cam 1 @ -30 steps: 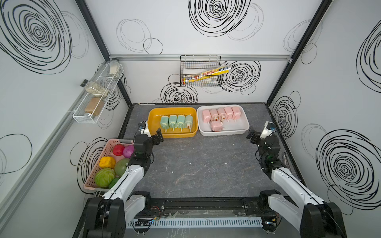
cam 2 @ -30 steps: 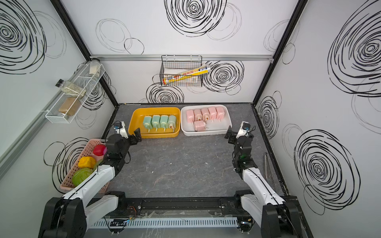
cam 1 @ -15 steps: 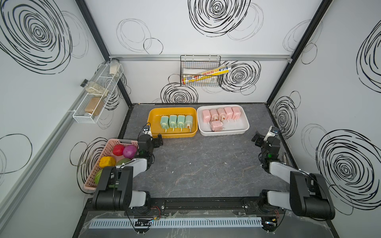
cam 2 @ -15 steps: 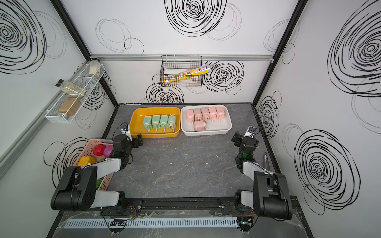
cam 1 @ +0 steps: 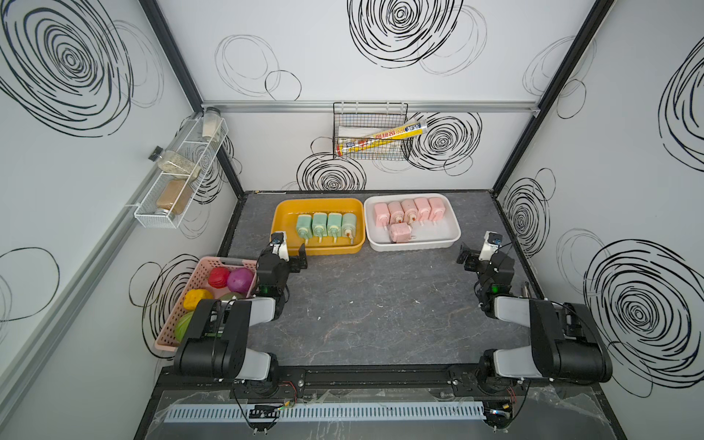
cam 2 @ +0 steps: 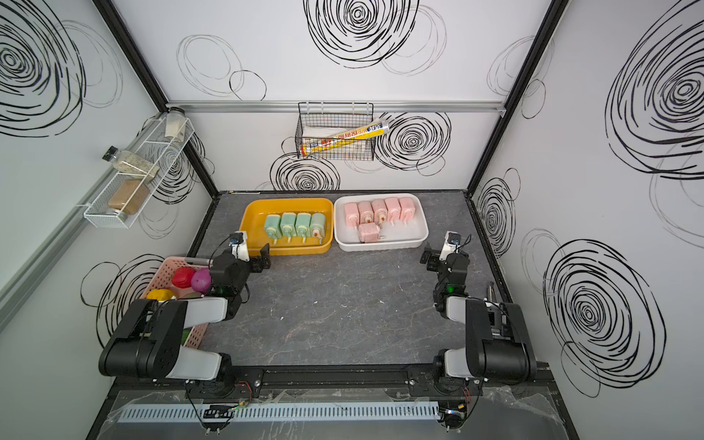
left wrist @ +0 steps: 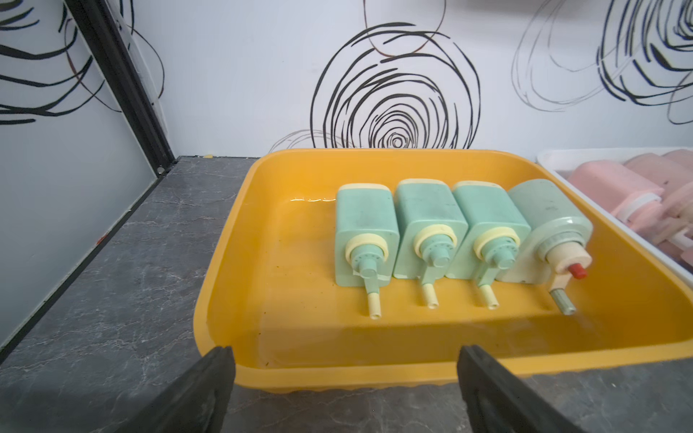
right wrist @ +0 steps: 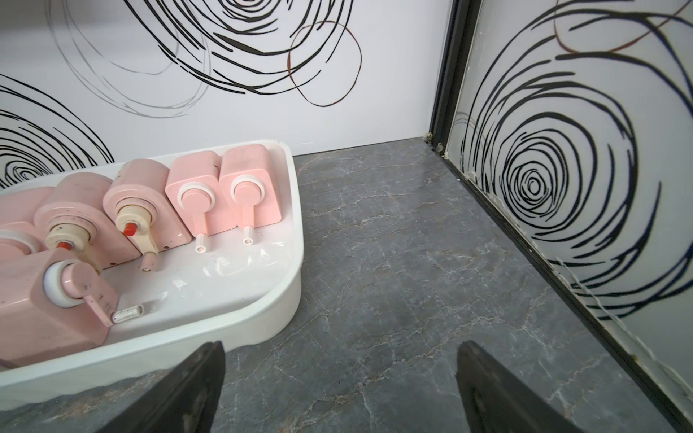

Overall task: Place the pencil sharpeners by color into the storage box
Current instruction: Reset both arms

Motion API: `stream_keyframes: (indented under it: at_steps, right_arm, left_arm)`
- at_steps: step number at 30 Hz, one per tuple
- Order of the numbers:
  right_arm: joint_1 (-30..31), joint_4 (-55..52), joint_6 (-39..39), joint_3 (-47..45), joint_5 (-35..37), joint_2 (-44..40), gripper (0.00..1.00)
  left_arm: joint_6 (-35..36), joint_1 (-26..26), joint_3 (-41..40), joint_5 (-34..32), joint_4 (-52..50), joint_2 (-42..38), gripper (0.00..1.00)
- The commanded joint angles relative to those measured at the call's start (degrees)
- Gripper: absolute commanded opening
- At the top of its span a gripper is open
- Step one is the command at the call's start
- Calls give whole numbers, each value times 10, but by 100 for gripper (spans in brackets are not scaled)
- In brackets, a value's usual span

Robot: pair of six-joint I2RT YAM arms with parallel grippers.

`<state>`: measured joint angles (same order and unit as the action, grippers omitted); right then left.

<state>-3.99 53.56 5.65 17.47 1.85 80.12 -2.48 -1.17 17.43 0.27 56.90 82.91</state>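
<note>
Several mint green pencil sharpeners (cam 1: 327,224) (cam 2: 296,224) (left wrist: 427,221) lie in a row inside the yellow storage box (cam 1: 289,217) (cam 2: 255,217) (left wrist: 243,262). Beside it, the white storage box (cam 1: 438,238) (cam 2: 407,238) (right wrist: 262,311) holds several pink pencil sharpeners (cam 1: 409,209) (cam 2: 379,209) (right wrist: 195,195), one lying apart in front of the row. My left gripper (cam 1: 291,254) (cam 2: 254,254) (left wrist: 345,356) hovers open and empty just before the yellow box's near rim. My right gripper (cam 1: 474,259) (cam 2: 436,259) (right wrist: 339,356) is open and empty over bare table, right of the white box.
A pink basket (cam 1: 224,263) of toy fruits stands at the left edge beside my left arm. A wire basket (cam 1: 369,133) with a tube hangs on the back wall, and a spice rack (cam 1: 179,183) on the left wall. Walls close three sides.
Both arms have folded down and back toward their bases at the front. Both grippers stayed open and empty, and the sharpeners have not moved.
</note>
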Motion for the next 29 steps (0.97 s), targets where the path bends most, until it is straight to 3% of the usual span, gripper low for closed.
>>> stream_keyframes:
  at_steps: [1,2,4,9,11,29]
  right_arm:
    - [-1,49,-17,-19,-24,-7,100]
    - [-1,65,-18,-28,-31,-3,100]
    - [0,114,-25,-45,-54,7,100]
    - [24,210,-57,-58,-70,80,100]
    - [21,157,-57,-45,-70,62,100]
    - [22,174,-57,-48,-71,69,100]
  left_arm:
    - [19,-6,-52,-1,160,12,99]
    - [19,-6,-66,8,214,28,99]
    - [21,-10,-58,-14,168,12,99]
    - [17,-18,-55,-47,166,15,99]
    - [17,-18,-56,-47,169,14,99]
    - [19,-21,-57,-50,170,14,99]
